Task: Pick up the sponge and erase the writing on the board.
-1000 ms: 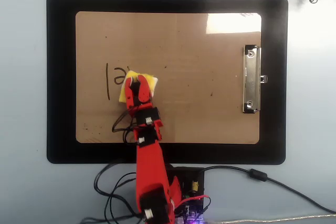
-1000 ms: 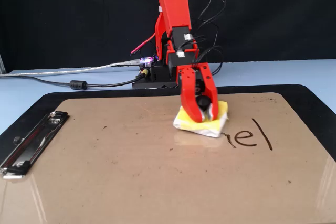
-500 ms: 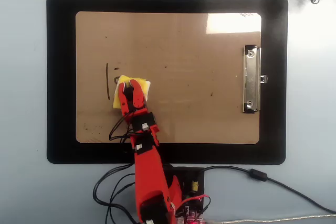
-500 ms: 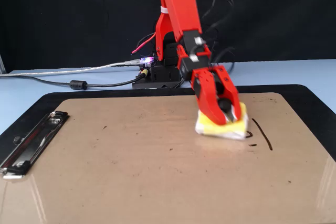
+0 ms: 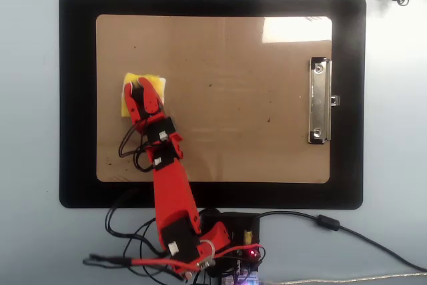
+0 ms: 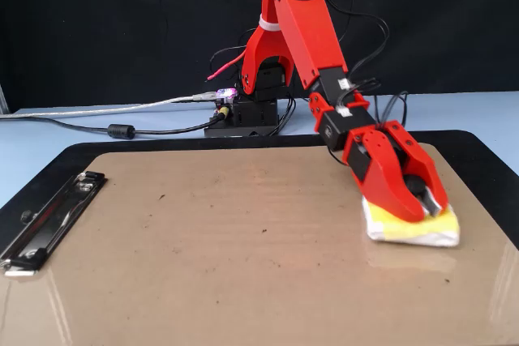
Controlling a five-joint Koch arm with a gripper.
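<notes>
The tan board point(image 5: 233, 65) lies on a black mat, seen also in the fixed view as the board point(image 6: 227, 265). The yellow sponge point(image 5: 159, 85) rests flat on the board's left part in the overhead view, and the sponge point(image 6: 405, 231) is at the right in the fixed view. My red gripper point(image 5: 138, 87) is shut on the sponge and presses it down from above; the gripper point(image 6: 430, 207) slants down onto it. No writing shows on the bare board. Whatever lies under the sponge is hidden.
A silver clip point(image 5: 319, 101) sits at the board's right short edge, and the clip point(image 6: 49, 220) is at the left in the fixed view. The black mat point(image 5: 77, 98) rims the board. The arm's base and cables point(image 5: 220, 245) sit below it. A few small dark specks dot the board.
The gripper has slid the sponge left in the overhead view (right in the fixed view), over the last letters. The strokes seen earlier no longer show.
</notes>
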